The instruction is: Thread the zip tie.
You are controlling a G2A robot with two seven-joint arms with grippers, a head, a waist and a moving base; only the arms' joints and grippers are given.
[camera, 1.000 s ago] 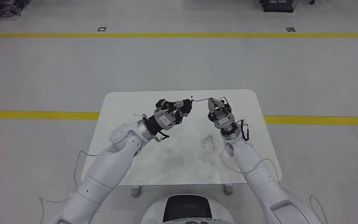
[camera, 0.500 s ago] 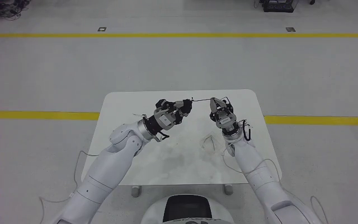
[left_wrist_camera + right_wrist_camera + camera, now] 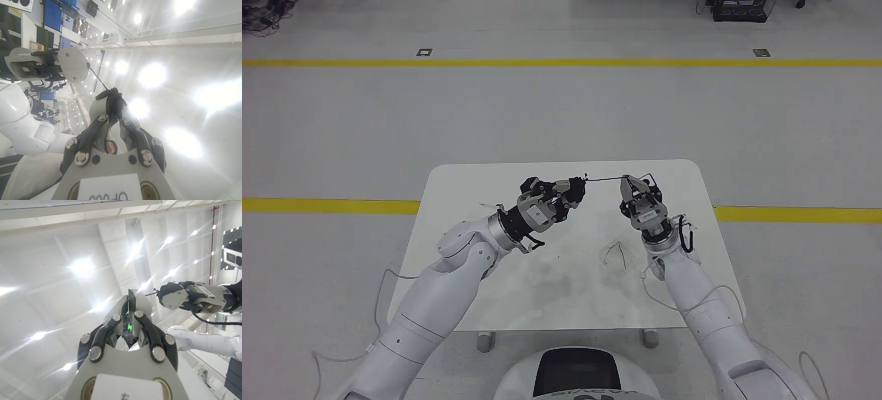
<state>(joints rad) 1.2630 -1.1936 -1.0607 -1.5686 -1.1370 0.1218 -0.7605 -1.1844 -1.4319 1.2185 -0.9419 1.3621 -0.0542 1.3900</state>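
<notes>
Top view: zip tie (image 3: 604, 179) stretched betw. L gripper (image 3: 580, 184) & R gripper (image 3: 628, 182), fingers (image 3: 115, 106) of both clamped on it.

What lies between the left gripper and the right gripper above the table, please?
A thin black zip tie spans the gap from the left gripper to the right gripper; the top and left wrist views show it.

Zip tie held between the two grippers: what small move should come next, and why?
Probably ease the right gripper slightly back toward the left gripper and let go, as the zip tie is already pulled straight. Both are shut on it above the table, and it spans straight between them; whether it is threaded is too small to tell.
</notes>
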